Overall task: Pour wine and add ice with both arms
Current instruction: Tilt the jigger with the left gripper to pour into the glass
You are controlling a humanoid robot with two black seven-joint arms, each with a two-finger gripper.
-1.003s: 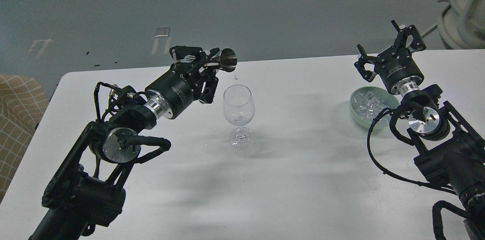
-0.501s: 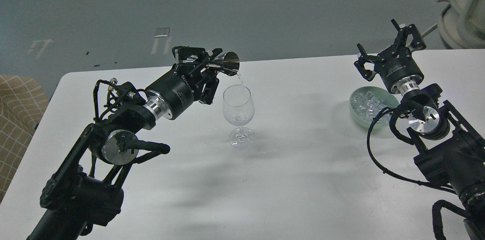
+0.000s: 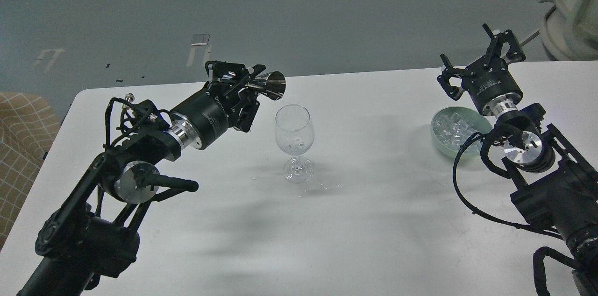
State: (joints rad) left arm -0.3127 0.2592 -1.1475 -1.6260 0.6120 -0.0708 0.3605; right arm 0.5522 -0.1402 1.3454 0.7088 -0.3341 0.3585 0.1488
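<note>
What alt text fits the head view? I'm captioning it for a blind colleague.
The left hand holds a small metal measuring cup tipped on its side, up and left of an upright wine glass on a white table. The right hand hangs open above a pale green bowl of ice.

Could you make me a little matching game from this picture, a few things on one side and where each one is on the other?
Things:
1. wine glass
2. metal measuring cup
3. ice
4. right gripper

Places or states:
A. heaped in the pale green bowl
B. standing upright mid-table
C. held tipped sideways in the left gripper
D. open, holding nothing

Pairs: 1-B, 2-C, 3-A, 4-D
</note>
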